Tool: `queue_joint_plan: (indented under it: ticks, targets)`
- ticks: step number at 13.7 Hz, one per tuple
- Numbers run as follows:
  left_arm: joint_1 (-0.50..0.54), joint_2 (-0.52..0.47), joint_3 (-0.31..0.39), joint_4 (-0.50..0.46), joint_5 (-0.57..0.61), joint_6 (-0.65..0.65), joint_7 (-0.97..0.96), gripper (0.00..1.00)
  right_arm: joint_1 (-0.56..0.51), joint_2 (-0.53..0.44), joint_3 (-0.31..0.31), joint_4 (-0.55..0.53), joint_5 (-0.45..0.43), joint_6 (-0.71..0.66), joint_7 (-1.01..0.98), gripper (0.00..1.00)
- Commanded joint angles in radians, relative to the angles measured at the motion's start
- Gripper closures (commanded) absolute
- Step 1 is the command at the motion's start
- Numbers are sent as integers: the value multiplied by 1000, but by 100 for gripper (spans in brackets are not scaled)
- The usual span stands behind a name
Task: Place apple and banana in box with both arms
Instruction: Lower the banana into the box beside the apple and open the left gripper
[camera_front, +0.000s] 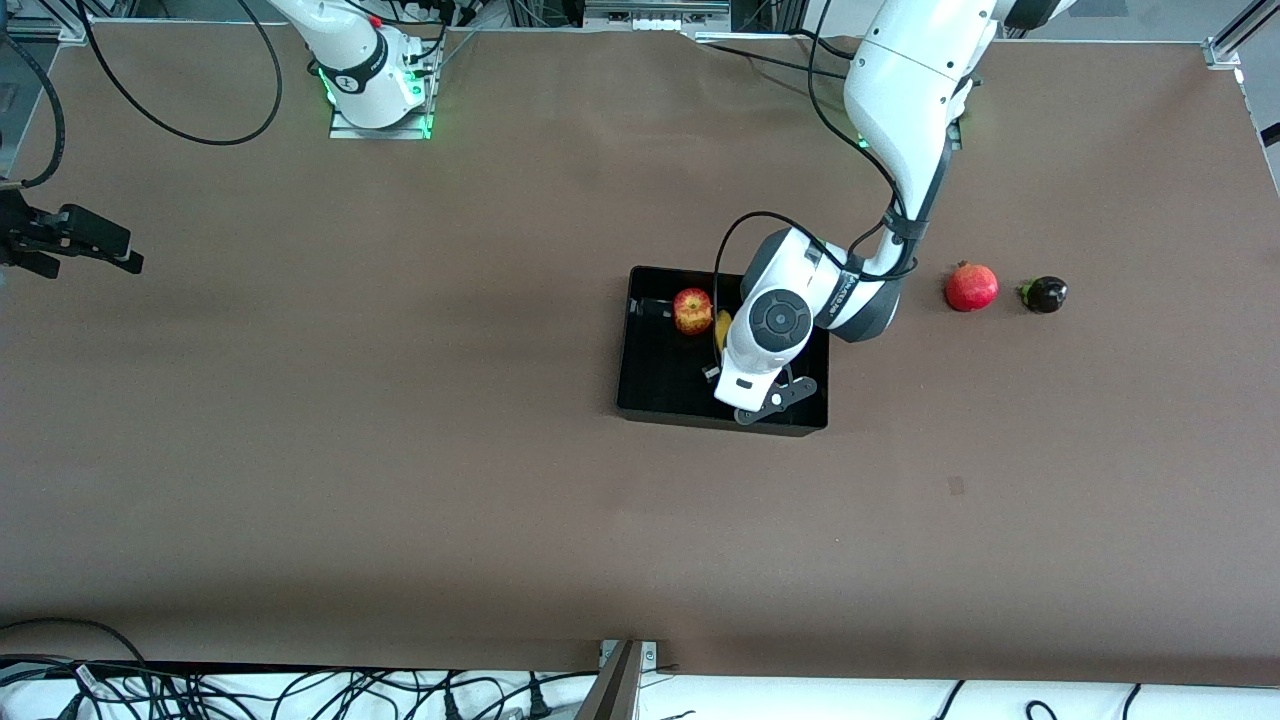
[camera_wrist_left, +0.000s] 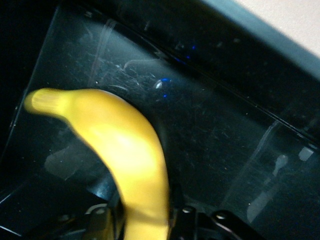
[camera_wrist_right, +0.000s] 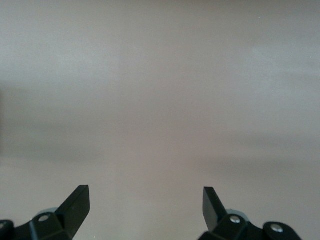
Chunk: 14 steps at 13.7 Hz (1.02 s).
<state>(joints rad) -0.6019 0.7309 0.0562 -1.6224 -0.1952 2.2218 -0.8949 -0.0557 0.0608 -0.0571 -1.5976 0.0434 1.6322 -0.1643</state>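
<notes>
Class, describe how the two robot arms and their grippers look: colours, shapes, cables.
Both arms are glossy white and rounded. The left arm has grey joint caps and black cables; the right arm has a black band. The right gripper has black wedge fingers.

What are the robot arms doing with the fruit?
They are putting fruit into the black box. The apple already lies inside. The left gripper is over the box, letting go of the banana. The right gripper waits open over bare table at the right arm's end. A pomegranate and a small dark fruit sit on the table beside the box.
</notes>
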Motion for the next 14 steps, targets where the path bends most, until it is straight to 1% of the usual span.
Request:
queue_joint_plan:
  ticks: [1,4,6,7,10,12,14]
  targets:
    - [5,-4,-2,-8,-7,10,14,0,-9,4,3,10,19,-12,-15,0]
    - [5,-13,-4,-7,-7,-4,-1,0,-3,5,5,18,4,21,-17,0]
    - [5,-34,-4,5,-6,-66,-1,0,-7,4,3,19,-2,17,-11,0]
    - [5,-65,-4,4,-6,-106,-1,0,-10,2,0,19,-8,9,-9,0]
    - [19,-168,-4,7,-6,-267,2,0,-10,1,-50,19,-16,-4,-21,0]
    - [60,-235,-1,9,-4,-353,13,0,-10,-1,-67,21,-4,-72,-17,0]
    - [114,-325,-4,9,45,-437,68,0,-10,-3,-66,21,-4,-74,-17,0]
